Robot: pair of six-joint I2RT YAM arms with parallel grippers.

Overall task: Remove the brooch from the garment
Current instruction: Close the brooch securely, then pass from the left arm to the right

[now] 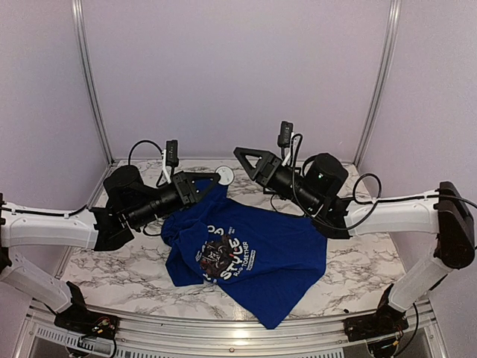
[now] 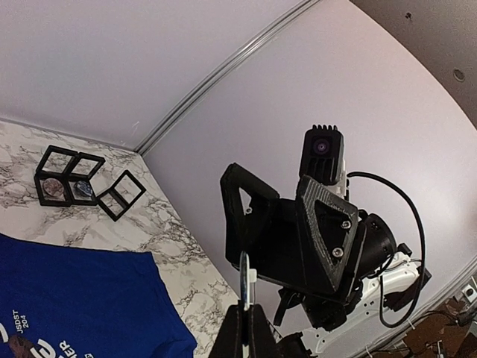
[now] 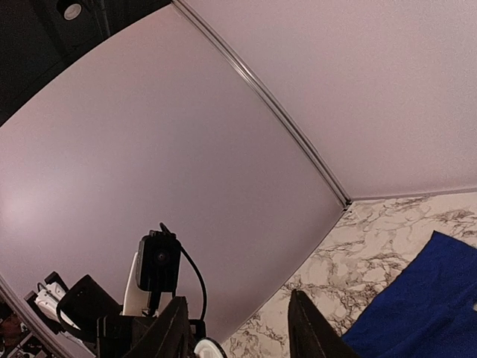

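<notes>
A royal-blue short-sleeved cotton T-shirt lies rumpled in the middle of the white-and-grey marble-patterned bench. Its chest print faces up: white lettering ringed around a dark panda graphic. One corner of the T-shirt hangs over the bench's near edge.

The left pincer hovers just past the T-shirt's far edge, above its left side. Its two black fingers are pressed together on a flat round white brooch. From the left wrist camera the brooch shows edge-on as a thin upright sliver standing up out of the closed fingertips. Only the right pincer and the pale wall are behind it there, and the blue fabric lies flat on the bench lower down, apart from it. So the brooch is off the T-shirt and held in the air above the T-shirt's far edge.

The right pincer hangs beyond the T-shirt's far edge too, a little right of the brooch and pointing toward it. Its black triangular fingers stand well apart with nothing between them. In the right wrist view a wide gap of bare wall shows between them. The white rim of the brooch peeks in at the bottom of that view, near one finger but not touching it.

Three small black open-frame cubes sit on the bench beyond the T-shirt, close to the foot of the pale lilac wall. They touch one another, and they are seen clearly only from the left wrist camera.
</notes>
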